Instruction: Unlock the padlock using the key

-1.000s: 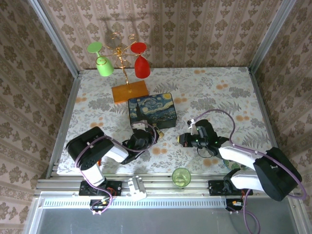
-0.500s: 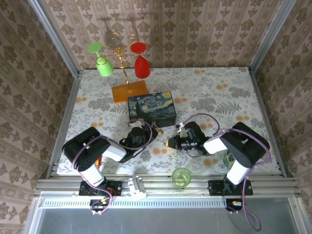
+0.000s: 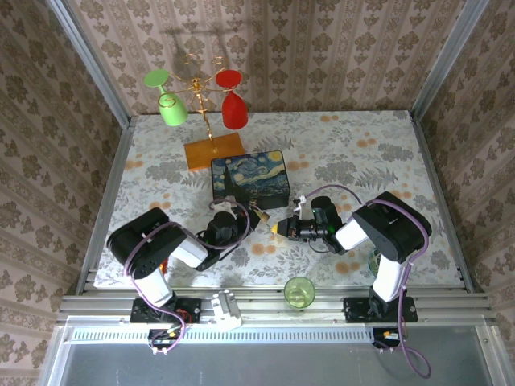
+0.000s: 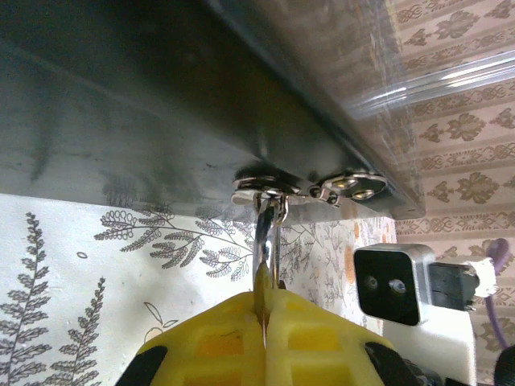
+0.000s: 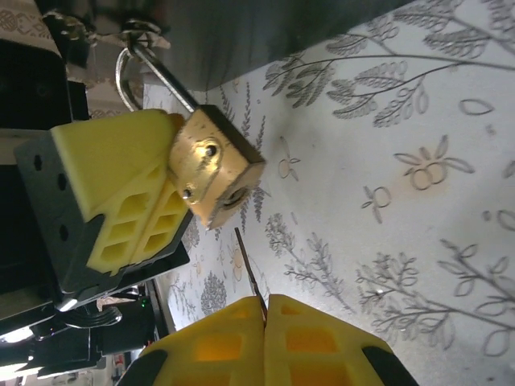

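The small brass padlock [image 5: 219,170] hangs by its silvery shackle [image 4: 269,232] from the clasp [image 4: 265,186] on the front of the dark blue painted box [image 3: 250,178]. My left gripper [image 4: 265,304] is shut on the padlock, its yellow fingers [image 5: 121,193] clamping the body from the side. The keyhole end faces my right gripper [image 5: 265,304], which is shut on the thin grey key [image 5: 250,272]. The key's blade points up at the keyhole with a short gap left between them. In the top view both grippers meet just in front of the box, left [image 3: 241,219] and right [image 3: 278,229].
A green cup [image 3: 299,291] stands at the near table edge below the right gripper. A gold rack [image 3: 201,100] with a green and a red glass stands behind the box on an orange base. The right wrist camera block [image 4: 390,281] sits close beside the left fingers.
My right arm has swung in and carried the key leftward toward the padlock. The left gripper has held the padlock nearly still.
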Robot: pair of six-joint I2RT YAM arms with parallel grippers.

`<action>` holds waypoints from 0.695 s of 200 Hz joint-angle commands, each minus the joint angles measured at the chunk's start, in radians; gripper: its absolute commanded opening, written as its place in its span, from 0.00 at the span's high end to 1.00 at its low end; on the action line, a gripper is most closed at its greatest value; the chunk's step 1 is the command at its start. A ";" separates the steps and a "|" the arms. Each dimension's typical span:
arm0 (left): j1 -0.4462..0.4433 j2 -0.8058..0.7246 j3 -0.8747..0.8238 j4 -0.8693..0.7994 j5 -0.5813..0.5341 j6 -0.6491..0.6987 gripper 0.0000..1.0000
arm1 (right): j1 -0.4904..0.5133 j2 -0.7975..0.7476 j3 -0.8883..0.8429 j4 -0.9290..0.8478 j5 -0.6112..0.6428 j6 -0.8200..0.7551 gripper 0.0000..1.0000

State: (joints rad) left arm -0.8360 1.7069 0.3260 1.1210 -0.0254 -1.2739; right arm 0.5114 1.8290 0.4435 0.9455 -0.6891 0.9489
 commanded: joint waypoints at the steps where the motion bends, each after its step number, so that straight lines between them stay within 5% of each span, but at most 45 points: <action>1: 0.009 0.038 -0.021 0.088 0.002 -0.052 1.00 | -0.016 0.029 0.012 0.098 -0.032 0.039 1.00; 70: 0.009 0.024 -0.027 0.071 -0.004 -0.048 1.00 | -0.055 0.103 -0.010 0.252 -0.085 0.123 1.00; 139: 0.008 0.011 -0.019 0.053 -0.002 -0.047 1.00 | -0.051 0.099 0.020 0.189 -0.089 0.098 1.00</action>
State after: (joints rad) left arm -0.8341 1.7363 0.3115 1.1782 -0.0257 -1.3098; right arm 0.4606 1.9259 0.4419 1.1217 -0.7498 1.0519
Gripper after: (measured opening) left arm 0.060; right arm 0.066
